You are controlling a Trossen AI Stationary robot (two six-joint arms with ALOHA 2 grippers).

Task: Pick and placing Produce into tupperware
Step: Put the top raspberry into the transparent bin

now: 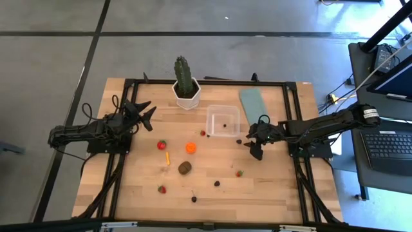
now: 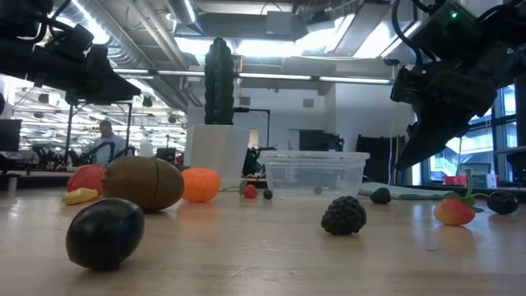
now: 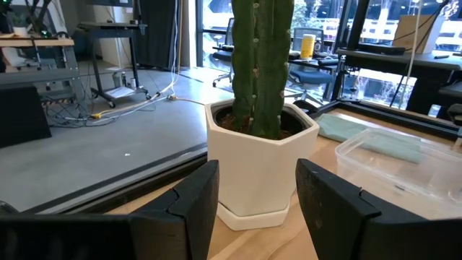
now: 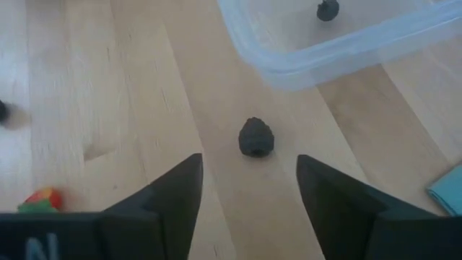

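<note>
The produce lies scattered on the wooden table: strawberries [image 1: 161, 145] [image 1: 239, 173] [image 1: 161, 189], an orange ball [image 1: 190, 147], a yellow stick [image 1: 167, 157], a brown oval [image 1: 185, 167] and dark berries [image 1: 217, 183] [image 1: 194, 198]. The clear tupperware [image 1: 223, 120] stands right of the cactus and has one dark berry [image 4: 328, 10] inside. My right gripper [image 4: 249, 166] is open and hovers just right of a dark berry [image 4: 256, 137] on the table near the tupperware's corner [image 4: 289, 68]. My left gripper [image 1: 149, 111] is open, held above the table left of the cactus.
A green cactus in a white hexagonal pot [image 1: 185, 90] stands at the far edge, straight ahead of my left gripper [image 3: 258, 173]. The blue-grey lid [image 1: 252, 103] lies flat right of the tupperware. A small red piece [image 1: 202, 133] sits by the tupperware's left wall.
</note>
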